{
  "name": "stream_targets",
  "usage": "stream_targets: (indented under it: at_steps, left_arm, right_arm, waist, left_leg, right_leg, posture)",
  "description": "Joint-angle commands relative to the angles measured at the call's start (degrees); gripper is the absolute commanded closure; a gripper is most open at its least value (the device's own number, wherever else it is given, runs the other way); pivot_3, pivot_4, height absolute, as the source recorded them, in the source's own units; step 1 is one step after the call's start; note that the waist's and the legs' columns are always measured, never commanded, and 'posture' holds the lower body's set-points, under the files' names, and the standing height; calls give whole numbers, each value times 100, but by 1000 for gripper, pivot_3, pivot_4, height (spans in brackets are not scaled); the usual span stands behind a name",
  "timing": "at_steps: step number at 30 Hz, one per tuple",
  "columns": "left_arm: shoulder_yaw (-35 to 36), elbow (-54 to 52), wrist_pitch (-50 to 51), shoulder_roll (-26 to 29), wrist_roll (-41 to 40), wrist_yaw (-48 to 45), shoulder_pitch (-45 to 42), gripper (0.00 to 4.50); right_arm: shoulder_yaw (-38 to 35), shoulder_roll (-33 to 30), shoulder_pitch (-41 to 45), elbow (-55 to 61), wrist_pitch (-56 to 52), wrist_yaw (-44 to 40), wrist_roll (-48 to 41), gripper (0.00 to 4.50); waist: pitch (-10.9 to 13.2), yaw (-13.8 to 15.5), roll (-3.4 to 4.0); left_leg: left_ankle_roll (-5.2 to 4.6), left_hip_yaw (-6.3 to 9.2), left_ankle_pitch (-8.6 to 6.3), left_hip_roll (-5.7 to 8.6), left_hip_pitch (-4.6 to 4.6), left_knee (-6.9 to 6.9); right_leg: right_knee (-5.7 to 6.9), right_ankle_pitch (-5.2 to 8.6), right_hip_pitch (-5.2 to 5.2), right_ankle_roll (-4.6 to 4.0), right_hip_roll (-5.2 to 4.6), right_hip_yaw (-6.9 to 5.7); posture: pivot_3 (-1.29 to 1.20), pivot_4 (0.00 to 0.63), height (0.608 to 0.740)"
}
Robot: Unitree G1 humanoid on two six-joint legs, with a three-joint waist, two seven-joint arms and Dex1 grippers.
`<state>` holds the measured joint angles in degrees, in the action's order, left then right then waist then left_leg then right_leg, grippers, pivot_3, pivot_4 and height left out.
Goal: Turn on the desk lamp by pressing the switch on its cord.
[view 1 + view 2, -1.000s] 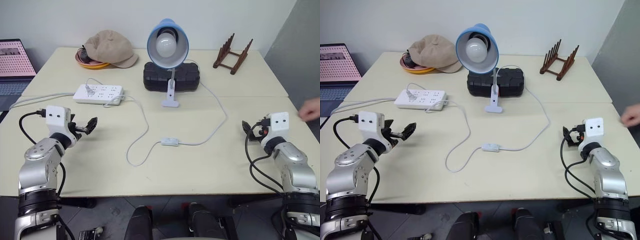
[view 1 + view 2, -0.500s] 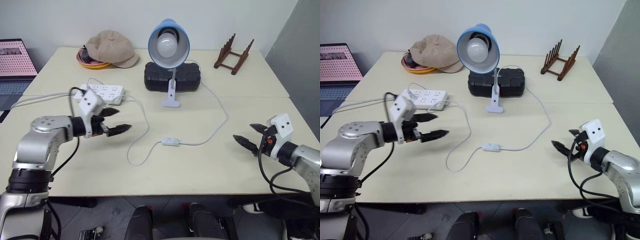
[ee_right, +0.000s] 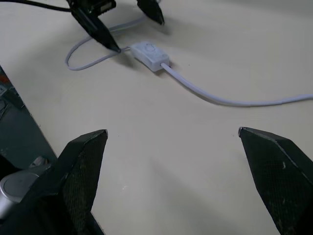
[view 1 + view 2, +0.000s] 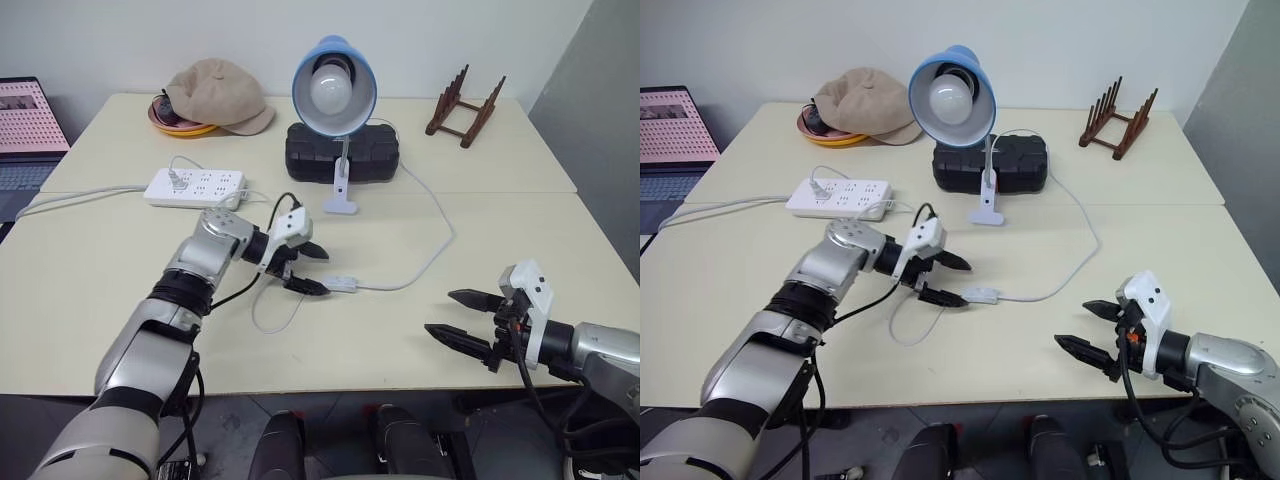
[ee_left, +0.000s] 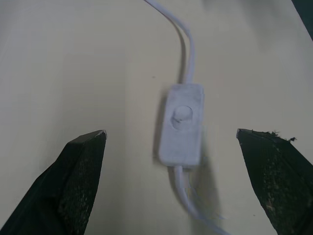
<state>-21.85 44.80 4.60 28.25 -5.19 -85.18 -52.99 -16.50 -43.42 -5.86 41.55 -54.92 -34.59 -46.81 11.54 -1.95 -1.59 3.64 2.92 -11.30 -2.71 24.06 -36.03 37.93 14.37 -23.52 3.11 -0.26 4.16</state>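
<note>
I am bringing the left gripper up to the switch, fingers spread wide and holding nothing, one black tip at the switch's 12 o'clock and the other just short of its near end at 9 o'clock. In the left wrist view the switch is lying flat on the table between the two fingers, its round button facing up, untouched as far as I can tell. The cord is running from the switch toward 2 o'clock and on to the desk lamp, whose bulb looks unlit. The right gripper is hovering at 4 o'clock, well apart, also wide and empty. I judge this the approach step; next I need the left fingers closed on the switch to grip it.
</note>
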Motion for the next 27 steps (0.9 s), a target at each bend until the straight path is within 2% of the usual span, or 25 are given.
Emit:
stream_targets:
  at_steps: [1, 5, 6, 10, 15, 17, 19, 24, 27]
  left_arm:
    - [12, 679, -651, -195, 289, -91, -295, 68]
    - [23, 1429, -1261, -484, 580, 50, -501, 68]
    - [93, 1530, -1301, -545, 565, 72, -540, 417]
    - [230, 1782, -1442, -665, 636, 25, -609, 1173]
    - [311, 1660, -1474, -605, 677, -229, -439, 2512]
    - [332, 1616, -1455, -587, 691, -309, -397, 2835]
    - [401, 1431, -1385, -561, 632, -376, -270, 3237]
    - [1153, 528, -693, -829, 109, 759, -128, 3385]
    - [1559, -1183, 710, -1136, -620, 1236, 378, 3385]
  right_arm:
    - [-212, 132, -85, 309, -20, 317, -195, 0]
    - [-288, 241, -248, 417, 26, 581, -194, 0]
    - [-301, 249, -278, 407, 52, 608, -191, 0]
    - [-284, 266, -316, 340, 140, 672, -172, 0]
    - [-209, 195, -326, 160, 302, 595, -22, 0]
    - [-179, 170, -322, 123, 350, 582, 29, 0]
    - [-77, 179, -181, -15, 391, 568, 89, 0]
    - [233, 880, 115, -87, 58, 1280, -208, 0]
    - [423, 1630, 259, -103, -212, 1963, -646, 0]
  waist:
    - [0, 4, 0]
    - [-3, 25, -3]
    - [-4, 28, -4]
    - [-4, 31, -5]
    - [-4, 20, -5]
    - [-4, 17, -5]
    - [-5, 16, -5]
    - [-5, 8, -5]
    - [-5, 15, -6]
  left_leg:
    - [0, 0, 0, 0, 0, 0]
    - [0, 4, 0, 1, -3, -6]
    - [-1, 4, 0, 2, -5, -7]
    - [-1, 4, 1, 4, -7, -12]
    - [-1, 6, 0, 3, -7, -6]
    - [-1, 6, 0, 3, -8, -3]
    - [-1, 6, 0, 3, -8, -2]
    - [-1, 10, 0, 0, -11, -6]
    - [-2, 15, 1, 1, -6, -6]
  right_leg:
    - [1, 0, 0, 0, 0, 0]
    - [1, 11, 7, -20, 0, -1]
    - [2, 11, 10, -20, -2, -1]
    - [1, 11, 16, -19, -4, 0]
    - [1, 8, 15, -14, -2, -2]
    - [1, 0, 15, 2, -2, -2]
    - [1, -1, 15, 6, -2, -3]
    - [7, 10, 15, -14, 0, -3]
    - [7, 0, 14, 3, 1, -7]
  posture:
    - [0, 150, 740]
    - [0, 150, 740]
    - [0, 150, 740]
    - [0, 150, 740]
    - [0, 150, 740]
    - [0, 150, 740]
    - [0, 150, 740]
    - [0, 150, 740]
    - [0, 150, 740]
